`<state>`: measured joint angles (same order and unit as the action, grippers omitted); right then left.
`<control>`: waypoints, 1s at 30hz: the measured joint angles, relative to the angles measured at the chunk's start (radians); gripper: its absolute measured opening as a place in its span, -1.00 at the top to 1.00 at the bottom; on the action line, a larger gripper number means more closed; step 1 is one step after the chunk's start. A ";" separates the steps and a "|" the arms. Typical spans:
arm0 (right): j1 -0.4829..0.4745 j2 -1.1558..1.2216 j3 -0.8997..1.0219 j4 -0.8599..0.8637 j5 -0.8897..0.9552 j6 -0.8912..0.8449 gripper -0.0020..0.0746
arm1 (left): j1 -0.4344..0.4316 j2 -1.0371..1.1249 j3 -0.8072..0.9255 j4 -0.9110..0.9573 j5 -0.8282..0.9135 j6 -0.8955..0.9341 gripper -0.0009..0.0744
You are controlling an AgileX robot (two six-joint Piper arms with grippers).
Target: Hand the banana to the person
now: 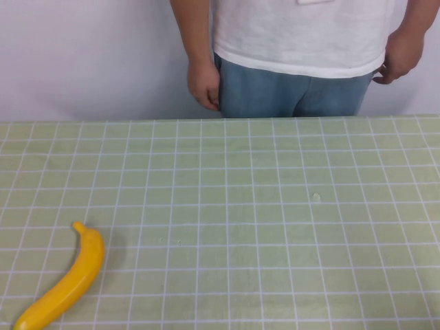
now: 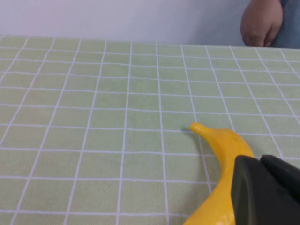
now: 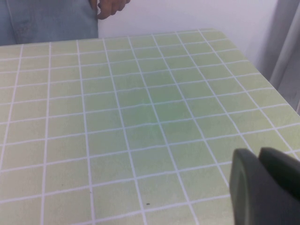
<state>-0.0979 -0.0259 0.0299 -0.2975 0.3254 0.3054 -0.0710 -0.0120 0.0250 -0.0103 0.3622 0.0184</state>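
Observation:
The banana, glossy yellow-orange with its stub stem pointing away from me, lies on the table at the near left corner. It also shows in the left wrist view. My left gripper hovers well above the table, with the banana ahead of and below it, its two dark fingers together, holding nothing. My right gripper is shut and empty over bare table at the near right. Neither gripper shows in the high view. The person, in a white T-shirt and blue jeans, stands behind the far edge with both hands down at their sides.
The table is covered by a light green cloth with a white grid. Its right edge shows in the right wrist view, with a grey curtain beyond. A white wall stands behind the person.

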 joint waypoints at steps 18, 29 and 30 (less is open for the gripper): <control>0.000 0.000 0.000 0.000 0.000 0.000 0.97 | 0.000 0.000 0.001 0.017 -0.077 0.000 0.99; 0.000 0.000 0.000 0.000 0.000 0.000 0.97 | 0.000 0.000 0.001 -0.069 -0.362 -0.244 0.99; 0.000 0.000 0.000 0.000 0.000 0.000 0.97 | 0.000 0.000 0.001 -0.071 -0.368 -0.250 0.98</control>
<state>-0.0979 -0.0259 0.0299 -0.2975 0.3254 0.3054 -0.0710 -0.0120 0.0255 -0.0810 -0.0055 -0.2312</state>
